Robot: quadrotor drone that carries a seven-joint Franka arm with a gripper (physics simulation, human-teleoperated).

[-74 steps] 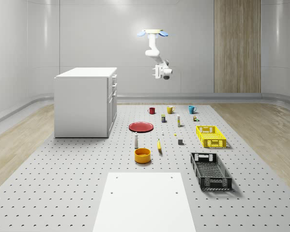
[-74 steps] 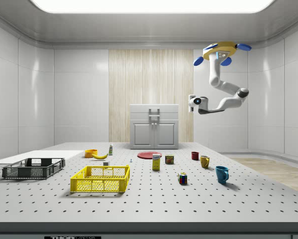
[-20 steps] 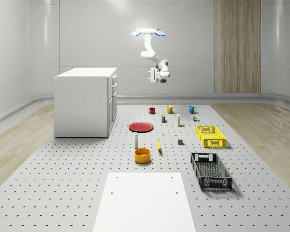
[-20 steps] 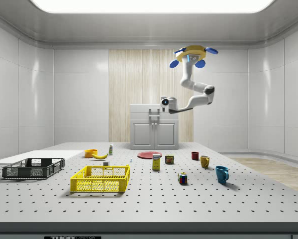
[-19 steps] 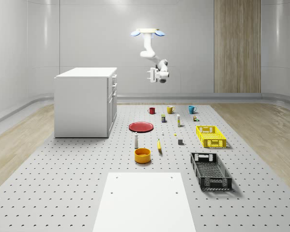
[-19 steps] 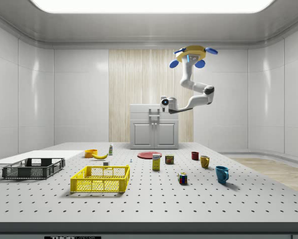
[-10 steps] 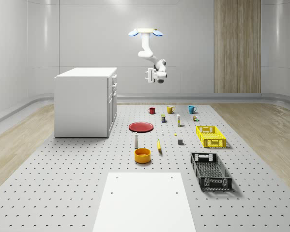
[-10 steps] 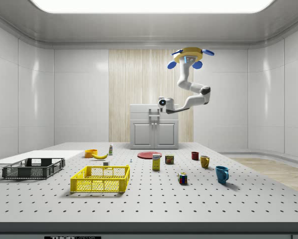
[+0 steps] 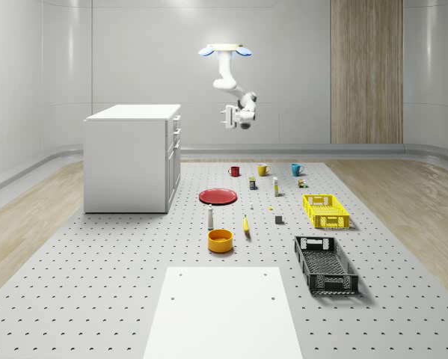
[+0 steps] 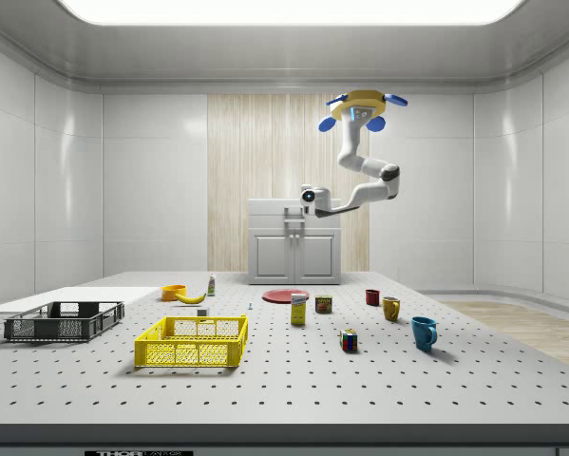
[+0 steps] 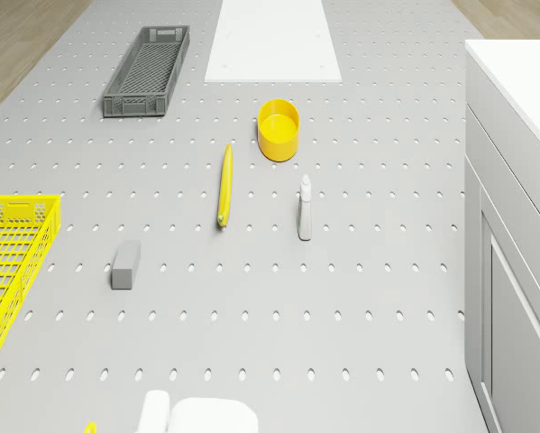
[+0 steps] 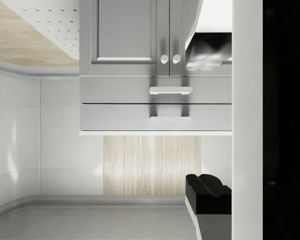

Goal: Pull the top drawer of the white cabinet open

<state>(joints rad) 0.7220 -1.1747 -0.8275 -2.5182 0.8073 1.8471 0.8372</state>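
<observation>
- Here the white cabinet [image 9: 130, 158] stands in the left middle of the whole-scene view, on the perforated table [image 9: 96, 284], its front turned to the frame's right.
- Its top drawer [image 12: 119, 117] sits flush with the cabinet face, just under the cabinet's top edge; the handle [image 12: 171, 118] is untouched.
- The gripper [image 9: 227, 117] hangs at about the height of the cabinet top, to the right of the drawer fronts and well apart from them, pointing at them; its two fingers [image 12: 207, 197] stand apart, holding nothing.
- The arm [image 10: 365, 180] drops from the drone, bends at an elbow and runs almost level back towards the cabinet.
- The drone [image 9: 225, 50] hovers in the upper middle of the whole-scene view, above the table's far part.
- Open air lies between gripper and cabinet; well below, a red plate [image 9: 218, 196] lies near the cabinet's foot.
</observation>
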